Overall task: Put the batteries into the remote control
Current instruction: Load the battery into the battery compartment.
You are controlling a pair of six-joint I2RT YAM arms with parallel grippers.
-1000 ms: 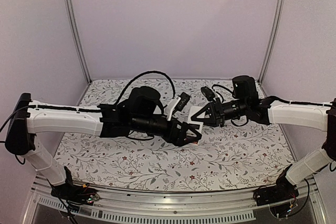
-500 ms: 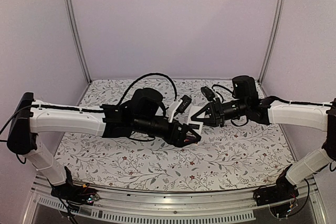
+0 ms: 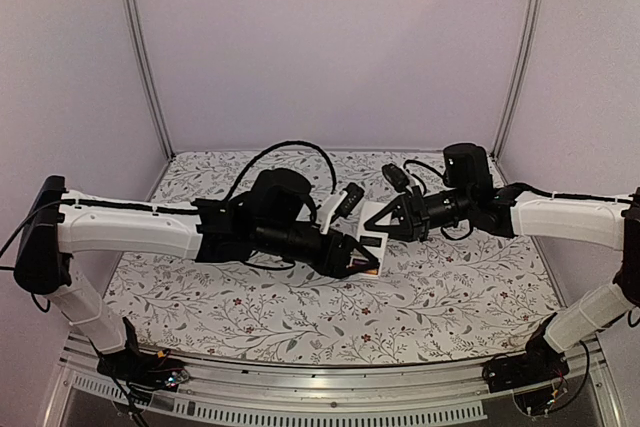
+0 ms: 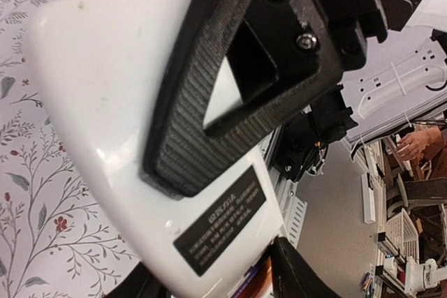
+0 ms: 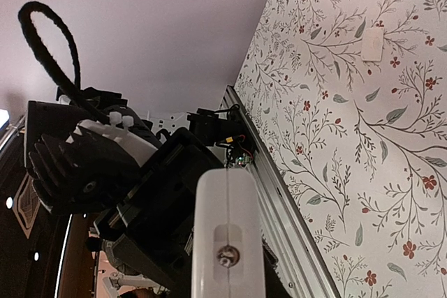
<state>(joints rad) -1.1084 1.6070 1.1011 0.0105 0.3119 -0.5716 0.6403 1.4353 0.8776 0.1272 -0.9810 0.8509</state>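
Above the floral surface [image 3: 250, 317], my right fingers [image 4: 174, 137] pinch the remote control [image 4: 105, 68], and my left fingers [image 3: 352, 250] just beneath it close in on the orange-red battery [image 4: 257, 281], which I'd line up squarely before pressing in.

Remote control [image 4: 98, 88] — white, black label at lower centre. Tablecloth [image 3: 460, 292] — white, grey leaf sprigs, small red flowers.

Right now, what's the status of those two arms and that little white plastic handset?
Right gripper shut on small white rectangular plastic remote control, held above the floral cloth. Left gripper close beside it, part open and closing. Orange-red battery in sight.
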